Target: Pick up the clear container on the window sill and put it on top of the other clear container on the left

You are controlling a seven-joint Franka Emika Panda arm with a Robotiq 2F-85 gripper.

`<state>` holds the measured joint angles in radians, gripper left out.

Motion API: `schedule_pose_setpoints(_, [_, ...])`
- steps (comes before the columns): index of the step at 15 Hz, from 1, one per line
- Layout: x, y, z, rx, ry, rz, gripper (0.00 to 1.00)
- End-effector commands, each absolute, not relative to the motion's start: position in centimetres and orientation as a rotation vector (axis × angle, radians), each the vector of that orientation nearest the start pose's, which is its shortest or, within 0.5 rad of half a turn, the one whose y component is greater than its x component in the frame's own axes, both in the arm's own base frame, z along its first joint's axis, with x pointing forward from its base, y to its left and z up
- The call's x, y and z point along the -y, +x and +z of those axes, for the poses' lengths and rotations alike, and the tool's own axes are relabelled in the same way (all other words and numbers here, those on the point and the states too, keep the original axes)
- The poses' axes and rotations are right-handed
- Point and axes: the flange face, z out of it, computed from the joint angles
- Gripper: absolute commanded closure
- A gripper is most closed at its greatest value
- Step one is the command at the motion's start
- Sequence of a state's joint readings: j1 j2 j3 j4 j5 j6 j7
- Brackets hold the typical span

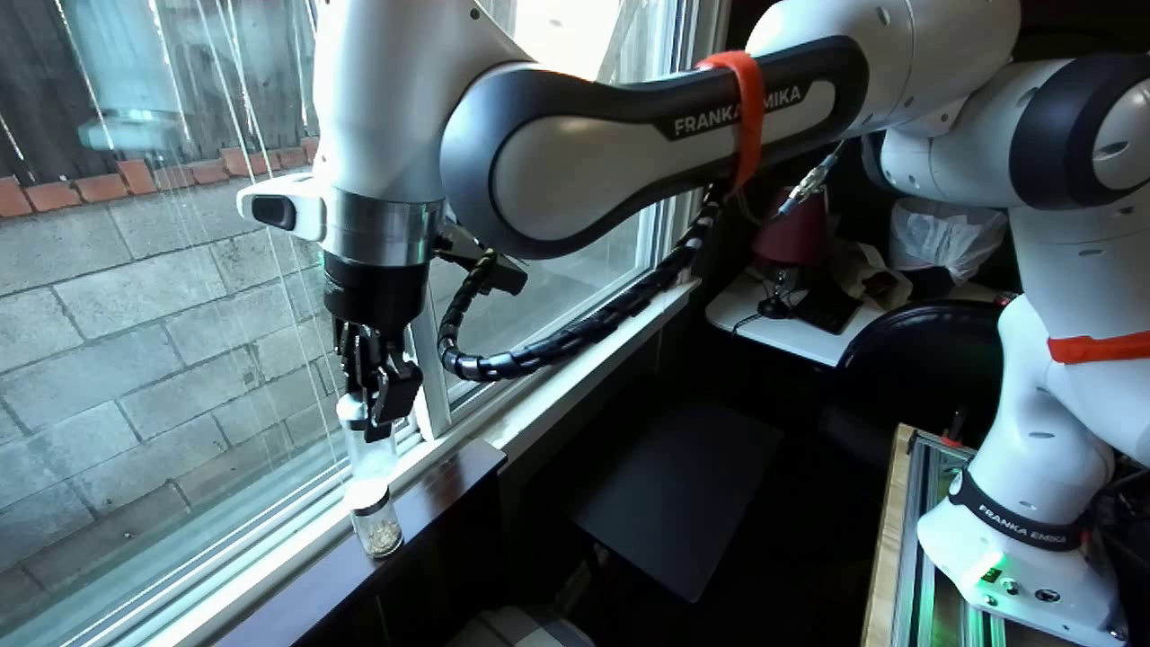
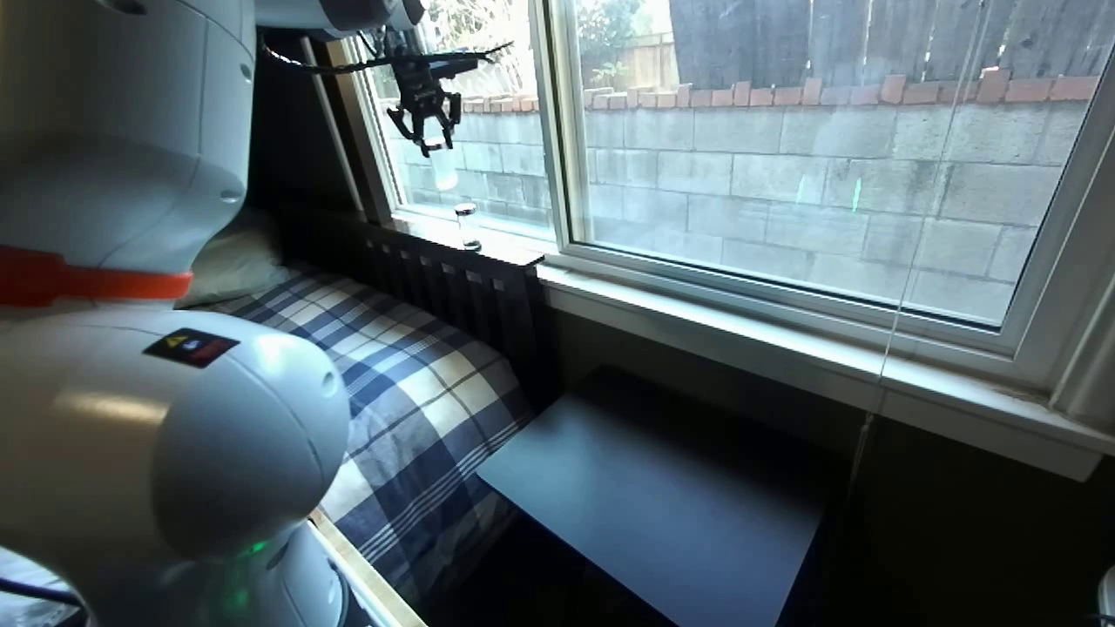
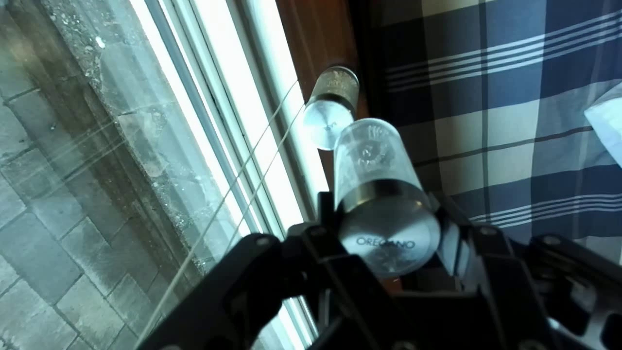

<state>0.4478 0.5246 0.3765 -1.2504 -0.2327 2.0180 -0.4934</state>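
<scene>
A white-framed sliding window (image 2: 560,148) fills the upper right in an exterior view, with a grey block wall (image 2: 784,174) outside. The white robot arm with black trim (image 1: 584,171) spans the top in an exterior view, from the right edge to the upper left. A bed in blue, cream and grey plaid cloth (image 2: 418,383) lies left of centre; right of it, low in the frame, sits a dark flat rectangular tabletop (image 2: 662,505). Between bed and window runs a dark slatted wooden headboard (image 2: 440,270), its top ledge alongside the long narrow white window sill (image 2: 740,331). A red-shaded lamp (image 1: 795,229) stands at upper right, well apart from the gripper. A black ribbed cable (image 1: 579,340) loops beside the wrist, and thin pale cords (image 3: 171,290) cross the left of the wrist view. At that view's lower centre the black two-fingered gripper (image 3: 385,214) pinches the silver lid, marked OREGANO, of the clear cylindrical container (image 3: 379,165), which hangs in the air, roughly upright, base down. Beneath it the other clear cylindrical container (image 3: 333,104), silver-lidded and holding tan flakes, stands upright on the headboard's ledge; an exterior view shows a gap between the two.
</scene>
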Motion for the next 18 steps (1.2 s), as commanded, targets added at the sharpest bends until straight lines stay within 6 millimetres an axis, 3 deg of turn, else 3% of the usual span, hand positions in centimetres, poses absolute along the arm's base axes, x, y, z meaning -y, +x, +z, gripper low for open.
schedule_pose_setpoints(1, [-48.3,56.2,49.7,1.872,-2.462,-0.361,0.75])
schedule_pose_setpoints(7, [-49.2,57.0,48.3,1.863,-2.469,-0.298,0.75])
schedule_pose_setpoints(18, [-49.3,58.7,47.3,1.799,-2.505,-0.26,0.75])
